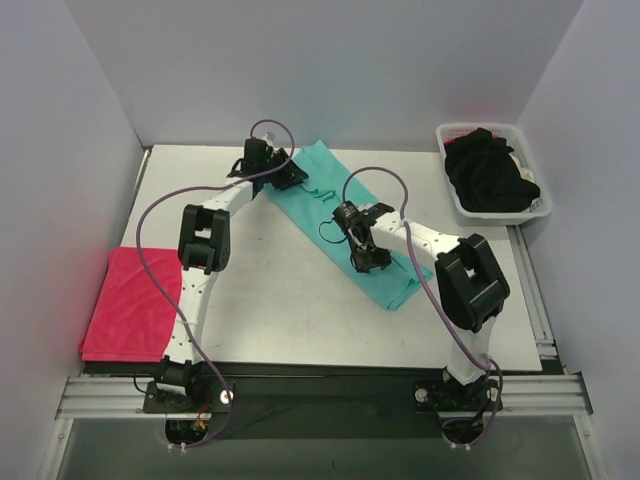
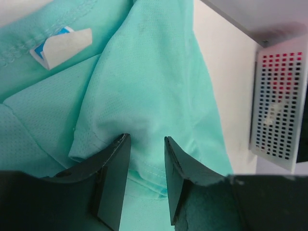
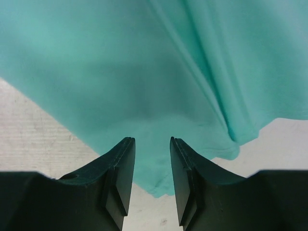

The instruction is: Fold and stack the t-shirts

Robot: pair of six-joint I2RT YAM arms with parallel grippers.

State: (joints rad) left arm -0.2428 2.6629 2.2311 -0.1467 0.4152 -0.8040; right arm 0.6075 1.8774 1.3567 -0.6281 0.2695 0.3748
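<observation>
While I watch from the overhead camera, the teal-green t-shirt (image 1: 325, 170) lies as a long diagonal strip across the white table (image 1: 280, 300), running from the far middle down toward the right arm's side. Both arms reach over it. The left gripper (image 1: 290, 178) sits at the far end of the strip and the right gripper (image 1: 365, 262) nearer the lower end.

On the left wrist camera, the left gripper (image 2: 147, 139) has its two dark fingers (image 2: 115, 163) partly open, with a clear gap between them. Mesh-textured teal cloth (image 2: 144, 86) shows through that gap and I see nothing pinched. A hemmed fold edge lies just under the tips, and a white and blue neck label (image 2: 62, 45) is at the upper left. The white slotted basket (image 2: 279, 110) stands off to the right.

On the right wrist camera, the right gripper (image 3: 152, 140) is likewise partly open over smooth teal cloth (image 3: 120, 62), its jaws apart and holding nothing that I can see. A fold ridge runs down to the right of the tips, with bare table on either side of the cloth.

The pinkish-red t-shirt (image 1: 135, 300) lies folded flat at the left edge of the table, well apart from the teal one. The black t-shirts (image 1: 490, 175) are heaped in the basket (image 1: 480, 126) at the far right corner.
</observation>
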